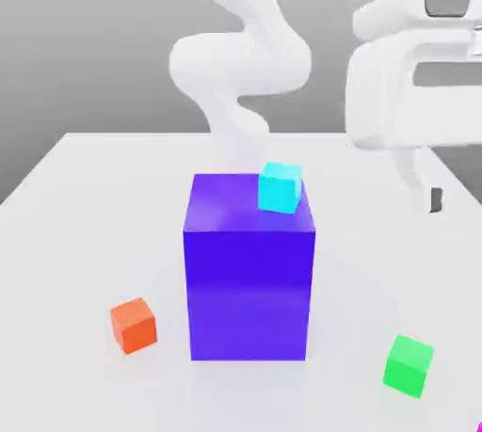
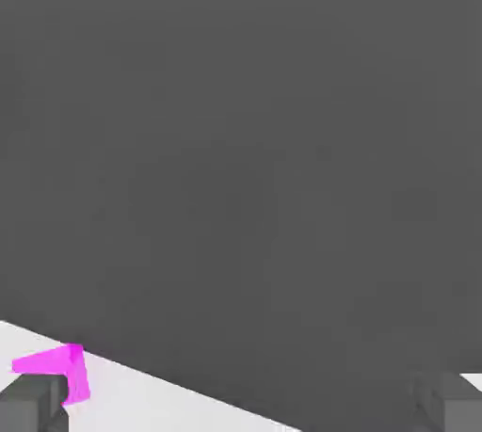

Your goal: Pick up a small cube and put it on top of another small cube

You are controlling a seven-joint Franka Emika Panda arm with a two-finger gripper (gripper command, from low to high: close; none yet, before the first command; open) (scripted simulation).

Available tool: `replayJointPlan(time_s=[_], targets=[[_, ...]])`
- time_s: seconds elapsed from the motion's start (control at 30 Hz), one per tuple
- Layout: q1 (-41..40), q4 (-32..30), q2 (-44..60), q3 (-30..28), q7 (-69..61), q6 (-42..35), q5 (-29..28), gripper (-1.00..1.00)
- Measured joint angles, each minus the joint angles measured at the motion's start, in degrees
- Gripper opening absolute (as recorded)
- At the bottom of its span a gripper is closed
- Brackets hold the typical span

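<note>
On the big blue block's (image 1: 249, 275) top, toward its far right corner, sits the cyan cube (image 1: 280, 186), while the gripper (image 2: 241, 407) hangs with fingers spread wide, empty, above and to one side of a magenta cube (image 2: 58, 369).

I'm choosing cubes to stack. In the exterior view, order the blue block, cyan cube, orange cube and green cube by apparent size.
1. blue block, by far the largest.
2. cyan cube, orange cube and green cube look alike; their differing distance from the camera makes ranking unsure.

Large blue block (image 1: 249, 280) mid-table (upright), white table (image 1: 85, 195), grey backdrop
</note>
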Motion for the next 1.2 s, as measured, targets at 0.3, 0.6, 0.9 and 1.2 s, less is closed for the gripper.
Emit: replayJointPlan(time_s=[0.3,0.6,0.9,1.2], targets=[[5.46,4.14,18.93,1.44,1.40,3.00,-4.03,0.00],[9.75,7.88,34.68,-0.24,3.23,9.98,-7.59,-1.00],[8.77,6.54,29.49,1.13,2.05,6.12,-5.88,-1.00],[6.65,-10.28,12.78,2.39,9.92,7.20,2.08,-1.00]])
